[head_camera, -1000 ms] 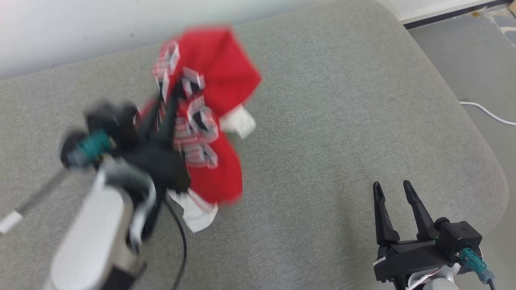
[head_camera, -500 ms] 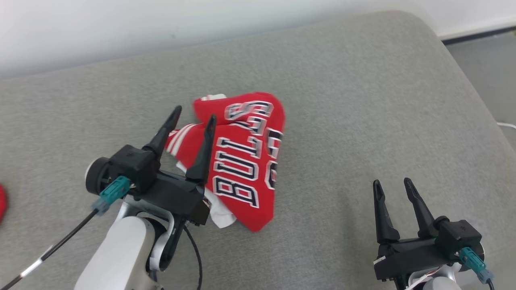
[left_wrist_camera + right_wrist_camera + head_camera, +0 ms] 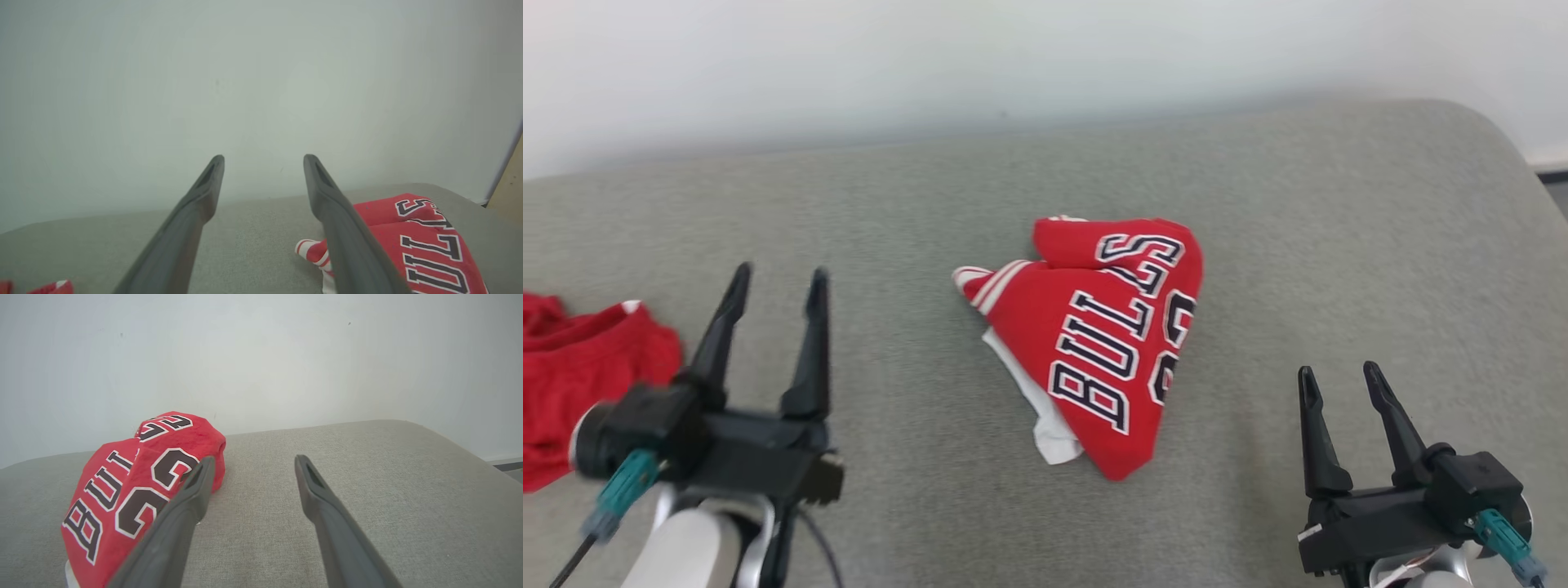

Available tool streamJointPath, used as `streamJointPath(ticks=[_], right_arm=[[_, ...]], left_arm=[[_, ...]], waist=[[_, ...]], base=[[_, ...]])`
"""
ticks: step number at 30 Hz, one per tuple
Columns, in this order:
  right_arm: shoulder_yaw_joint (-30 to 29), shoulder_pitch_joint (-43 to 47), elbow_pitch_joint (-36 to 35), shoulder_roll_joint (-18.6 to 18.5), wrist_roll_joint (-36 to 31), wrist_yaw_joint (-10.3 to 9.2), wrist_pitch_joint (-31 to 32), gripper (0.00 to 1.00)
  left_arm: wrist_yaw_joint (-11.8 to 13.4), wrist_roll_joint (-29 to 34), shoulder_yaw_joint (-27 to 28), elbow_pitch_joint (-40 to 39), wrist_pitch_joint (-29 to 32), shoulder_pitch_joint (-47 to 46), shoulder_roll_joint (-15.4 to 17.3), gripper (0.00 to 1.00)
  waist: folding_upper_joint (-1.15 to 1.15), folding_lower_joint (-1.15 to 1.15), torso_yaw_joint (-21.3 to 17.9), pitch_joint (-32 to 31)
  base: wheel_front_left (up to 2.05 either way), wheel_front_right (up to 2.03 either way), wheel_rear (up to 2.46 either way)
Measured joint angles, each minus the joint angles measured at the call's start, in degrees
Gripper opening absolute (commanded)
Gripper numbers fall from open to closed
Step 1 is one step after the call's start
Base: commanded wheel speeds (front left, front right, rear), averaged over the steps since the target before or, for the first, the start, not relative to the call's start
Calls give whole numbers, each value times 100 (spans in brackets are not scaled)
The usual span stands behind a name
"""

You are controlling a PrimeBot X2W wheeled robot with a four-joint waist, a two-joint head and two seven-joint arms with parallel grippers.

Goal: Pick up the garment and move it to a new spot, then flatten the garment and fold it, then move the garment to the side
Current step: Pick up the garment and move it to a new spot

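Two claws hover well apart above a grey woven cushion (image 3: 1298,229) with rounded corners. Each has its long, dark, tapered fingers spread wide with nothing between them. The left claw (image 3: 781,273) is at the near left and the right claw (image 3: 1339,370) at the near right; neither touches cloth. Between them, near the cushion's middle, the garment (image 3: 1103,327) lies bunched in a rough triangle of soft red jersey with black, white-edged lettering, striped trim at its left and white fabric poking from beneath. Its long axis runs near to far, narrow tip toward the robot. Another crumpled red cloth (image 3: 580,359) lies at the left edge.
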Motion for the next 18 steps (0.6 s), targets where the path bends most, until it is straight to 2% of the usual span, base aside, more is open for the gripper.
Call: streamJointPath(ticks=[9,18], right_arm=[[-93,192,-204,0,-54,0,165,100],[-87,439,-331,0,-60,0,280,100]], left_arm=[[192,-42,366,-339,-146,1050,314,100],[211,-103,499,-556,-202,1905,355,100]], waist=[[0,0,493,-285],[0,0,671,-598]], base=[[0,0,0],[0,0,0]])
